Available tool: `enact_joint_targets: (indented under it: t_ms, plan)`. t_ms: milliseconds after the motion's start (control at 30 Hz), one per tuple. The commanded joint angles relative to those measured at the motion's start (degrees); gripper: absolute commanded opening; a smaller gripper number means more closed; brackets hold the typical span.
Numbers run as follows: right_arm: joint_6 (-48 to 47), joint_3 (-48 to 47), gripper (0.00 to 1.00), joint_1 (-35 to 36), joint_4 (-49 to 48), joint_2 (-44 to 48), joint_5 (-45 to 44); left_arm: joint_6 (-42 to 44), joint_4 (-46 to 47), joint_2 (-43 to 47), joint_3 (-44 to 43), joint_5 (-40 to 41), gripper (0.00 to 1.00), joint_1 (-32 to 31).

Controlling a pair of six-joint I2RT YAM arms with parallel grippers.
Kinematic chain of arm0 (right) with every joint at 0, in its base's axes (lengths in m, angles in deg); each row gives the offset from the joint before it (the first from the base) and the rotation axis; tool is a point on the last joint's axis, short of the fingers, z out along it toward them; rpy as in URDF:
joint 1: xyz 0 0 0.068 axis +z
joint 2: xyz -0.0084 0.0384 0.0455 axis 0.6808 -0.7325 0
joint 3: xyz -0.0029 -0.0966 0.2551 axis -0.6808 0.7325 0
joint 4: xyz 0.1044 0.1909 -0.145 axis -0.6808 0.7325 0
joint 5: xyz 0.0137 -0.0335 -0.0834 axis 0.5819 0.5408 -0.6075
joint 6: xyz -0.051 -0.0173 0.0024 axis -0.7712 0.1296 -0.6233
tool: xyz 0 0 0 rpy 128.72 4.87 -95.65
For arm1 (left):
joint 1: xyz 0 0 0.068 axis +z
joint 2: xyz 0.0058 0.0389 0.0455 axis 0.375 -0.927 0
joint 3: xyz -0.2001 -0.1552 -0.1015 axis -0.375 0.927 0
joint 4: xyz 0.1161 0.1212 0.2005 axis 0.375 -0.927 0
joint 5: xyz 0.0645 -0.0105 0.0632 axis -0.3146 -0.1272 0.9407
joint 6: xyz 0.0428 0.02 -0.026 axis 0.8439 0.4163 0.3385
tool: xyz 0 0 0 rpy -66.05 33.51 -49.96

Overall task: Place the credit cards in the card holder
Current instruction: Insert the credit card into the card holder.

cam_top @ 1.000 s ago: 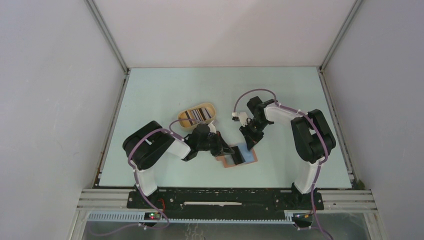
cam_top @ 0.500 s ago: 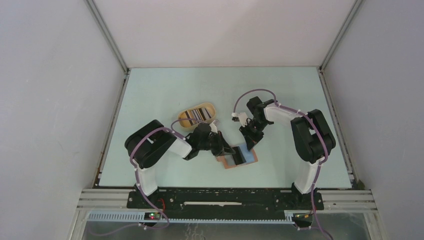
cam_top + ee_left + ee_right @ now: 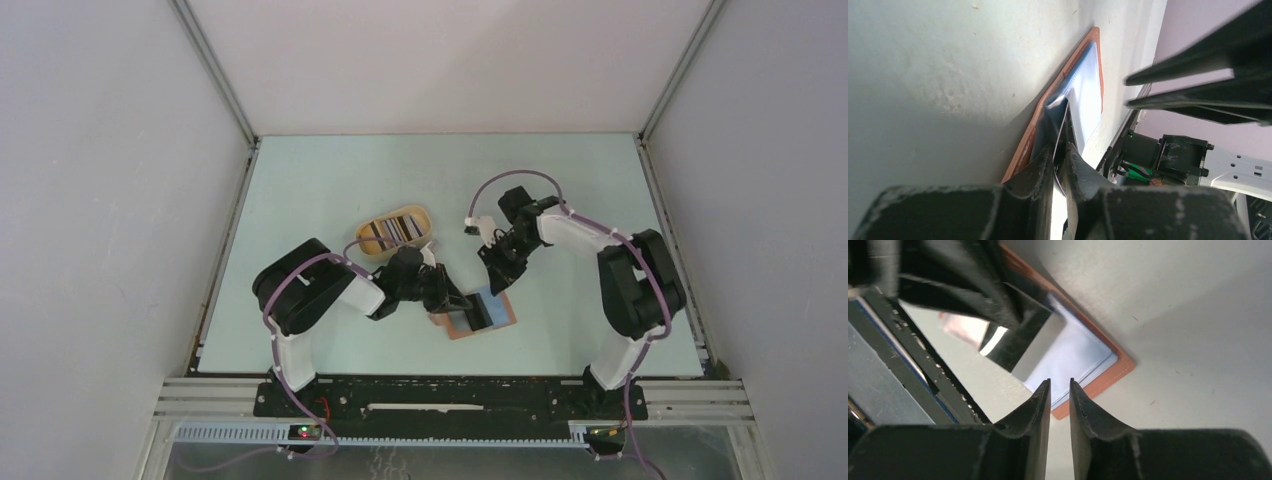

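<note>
Left gripper (image 3: 1064,150), fingers narrowly parted around a dark glossy credit card (image 3: 1018,342), though whether it is pinching cannot be told, appears to be slotting it into the open reddish-brown leather card holder (image 3: 1083,360), which lies flat at its tips. Right gripper (image 3: 1060,385) hovers above, slightly apart and empty. The next move likely calls for pushing the card home.

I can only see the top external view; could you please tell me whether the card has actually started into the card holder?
Observer: In the right wrist view the dark card slants down, its lower corner greyed, apparently under the clear sleeve of the card holder.
Operator: Thanks. Is anything gripping it?
Observer: The left wrist view shows its thin edge between the fingertips of the left gripper; a clamp I cannot confirm.
Operator: And the other arm?
Observer: The right gripper, in its own camera, is empty, jaws slightly apart.
</note>
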Motion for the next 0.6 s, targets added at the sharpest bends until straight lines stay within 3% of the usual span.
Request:
enact_joint_targets:
  t_ms: [0,167,333,467,567]
  plan:
    - [-5.35,1.09,0.29,-0.66,-1.33,10.23,6.88,2.94,-2.19,-1.17,-0.43,-0.21,0.19,0.06]
    - [-11.98,5.01,0.28,1.54,-3.17,17.83,13.28,3.06,-1.20,-1.31,-0.20,-0.36,0.21,0.14]
    - [-20.75,13.07,0.26,8.68,-11.54,26.43,11.86,3.30,-0.81,-1.57,-0.09,-0.47,0.23,0.27]
    - [-30.74,20.53,0.24,16.22,-20.03,31.46,5.38,3.46,-0.73,-1.87,-0.16,-0.68,0.24,0.39]
    - [-31.50,22.23,0.19,20.19,-25.69,30.46,-0.20,3.53,-0.72,-1.95,-0.17,-0.80,0.24,0.40]
